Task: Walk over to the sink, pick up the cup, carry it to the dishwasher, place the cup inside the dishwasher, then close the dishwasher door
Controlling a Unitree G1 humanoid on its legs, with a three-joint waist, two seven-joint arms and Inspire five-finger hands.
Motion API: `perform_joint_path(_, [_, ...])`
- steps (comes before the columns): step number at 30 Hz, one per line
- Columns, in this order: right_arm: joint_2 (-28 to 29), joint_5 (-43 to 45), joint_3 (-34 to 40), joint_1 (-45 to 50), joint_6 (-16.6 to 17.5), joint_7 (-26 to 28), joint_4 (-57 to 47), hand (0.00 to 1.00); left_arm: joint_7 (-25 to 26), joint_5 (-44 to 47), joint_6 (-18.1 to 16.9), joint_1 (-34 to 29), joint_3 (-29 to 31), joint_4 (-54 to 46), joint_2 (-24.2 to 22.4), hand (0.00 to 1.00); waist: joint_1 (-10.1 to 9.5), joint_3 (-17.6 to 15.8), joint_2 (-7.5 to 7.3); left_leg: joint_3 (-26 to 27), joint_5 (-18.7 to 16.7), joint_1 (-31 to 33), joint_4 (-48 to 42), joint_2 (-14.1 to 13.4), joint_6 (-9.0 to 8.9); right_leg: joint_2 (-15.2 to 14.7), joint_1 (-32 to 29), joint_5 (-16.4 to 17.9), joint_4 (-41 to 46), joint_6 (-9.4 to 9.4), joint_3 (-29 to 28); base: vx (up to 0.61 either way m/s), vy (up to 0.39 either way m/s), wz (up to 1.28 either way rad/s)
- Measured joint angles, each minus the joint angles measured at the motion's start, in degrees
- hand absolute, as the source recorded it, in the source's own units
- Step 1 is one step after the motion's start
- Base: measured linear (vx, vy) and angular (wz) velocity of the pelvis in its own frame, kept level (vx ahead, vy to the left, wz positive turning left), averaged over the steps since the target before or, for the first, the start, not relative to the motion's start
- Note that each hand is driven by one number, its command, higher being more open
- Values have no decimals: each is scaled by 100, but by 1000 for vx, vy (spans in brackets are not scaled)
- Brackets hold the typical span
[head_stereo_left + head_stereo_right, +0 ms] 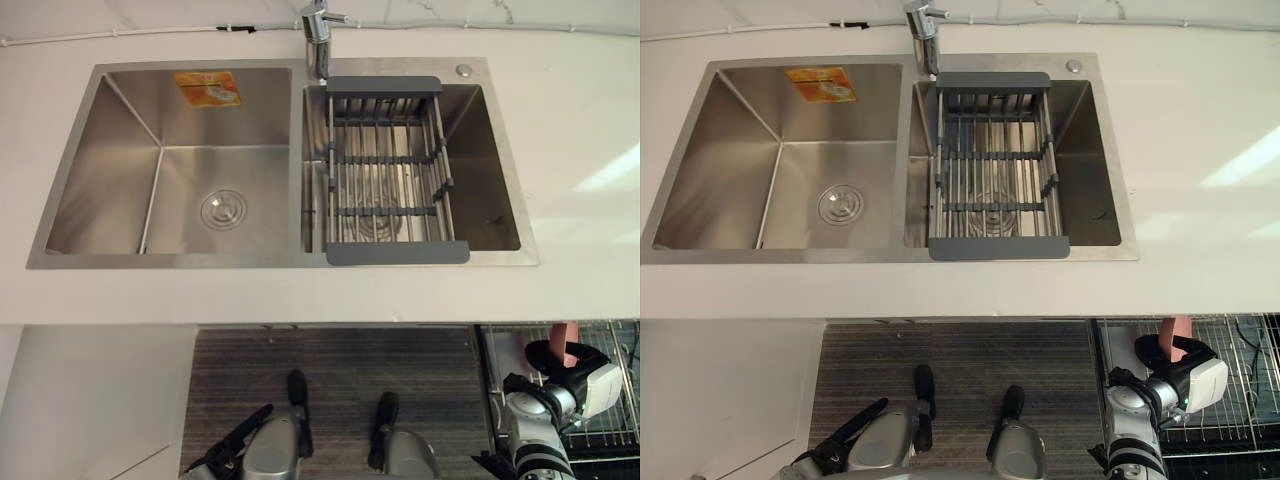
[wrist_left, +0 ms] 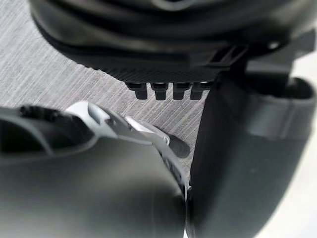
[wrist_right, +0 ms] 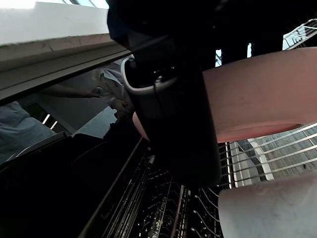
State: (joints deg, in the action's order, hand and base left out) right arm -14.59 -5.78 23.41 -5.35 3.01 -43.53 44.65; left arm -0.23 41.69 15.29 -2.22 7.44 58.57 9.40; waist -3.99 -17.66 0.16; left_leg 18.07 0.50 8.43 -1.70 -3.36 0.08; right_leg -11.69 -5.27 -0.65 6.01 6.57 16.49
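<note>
Pink cylindrical cup point(image 1: 569, 335), shown held below the near edge of the white tabletop point(image 1: 300, 295), toward its right corner, above the open dishwasher.

From left to right: the dark left hand point(image 1: 232, 440) hangs low beneath the near edge with its fingers extended and relaxed, holding nothing. Set into the tabletop is the double stainless-steel sink point(image 1: 290, 258). Its left basin is bare apart from a round metal drain point(image 1: 223, 209) and an orange sticker point(image 1: 207, 88) on the far wall. The chrome faucet point(image 1: 317, 35) rises at the far edge between the two basins. A grey-framed metal drainer rack point(image 1: 397, 252) spans the right basin. No cup lies in either basin.

At far right, the dark right hand point(image 1: 552, 362) has its fingers curled round the cup, as its wrist view shows. The white wire dishwasher rack point(image 1: 605, 420) lies directly beneath it.

Step in hand, as judged: the carry looks finished and the placing is under way. The next move calls for lowering the cup between the rack wires, opening the fingers once it is seated, withdrawing the arm clear, and then shutting the door.
</note>
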Motion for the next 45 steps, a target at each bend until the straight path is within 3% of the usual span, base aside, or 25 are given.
perform_joint_path(4, [0, 51, 106, -6, -378, 80, 2, 0, -103, -127, -63, 31, 2, -12, -6, 100, -24, -6, 11, 94, -108, 91, -189, 12, -19, -119, -110, 125, 244, 54, 17, 37, 25, 6])
perform_joint_path(5, [-4, 244, 301, -19, -502, 105, 3, 0, -129, -127, -77, 99, 0, -11, -9, 100, -29, -6, 11, 319, -172, 159, -311, -16, -46, -190, -147, 200, 285, 74, 40, 60, 11, 7])
perform_joint_path(14, [-9, 696, 934, -38, -751, 235, 90, 0, -154, -176, -71, 276, 32, -181, -76, 100, -32, -4, 24, 492, -235, 244, -653, -53, -49, -283, -200, 341, 492, 94, 80, 65, 4, 4])
perform_joint_path(15, [-10, 736, 1069, -46, -750, 234, 89, 100, -154, -250, -73, 277, 167, -192, -143, 100, -33, -1, 28, 523, -249, 241, -677, -70, -68, -274, -208, 342, 493, 94, 59, 15, -13, -9])
perform_joint_path(25, [-96, 1028, 1684, -35, -657, -141, -114, 100, -147, -370, -57, 310, 380, -191, -185, 100, 16, 9, 45, 880, -373, 266, -854, -245, -52, -144, -298, 360, 310, 77, -234, -39, -14, -21])
perform_joint_path(32, [-138, 1116, 1671, 324, -265, -279, -1044, 100, -74, -613, -92, 254, 381, -142, -366, 100, 76, 241, 276, 882, -294, 202, -758, -233, -35, -141, -279, 376, 318, 70, -202, -18, -2, 1])
perform_joint_path(40, [312, 1116, 1615, 719, 24, -647, -1808, 100, 91, -1140, 61, 224, 449, -39, -410, 100, 101, 635, 162, 668, -121, -187, -435, -131, -63, -138, 230, 394, 97, 101, 110, 39, -2, 15])
perform_joint_path(45, [453, 1119, 1609, 830, 21, -641, -2193, 100, 192, -1435, 81, 113, 889, -44, -515, 100, 191, 748, 72, 757, -184, -313, -583, -280, -109, -9, 362, 376, 26, 76, -26, -13, -22, -13])
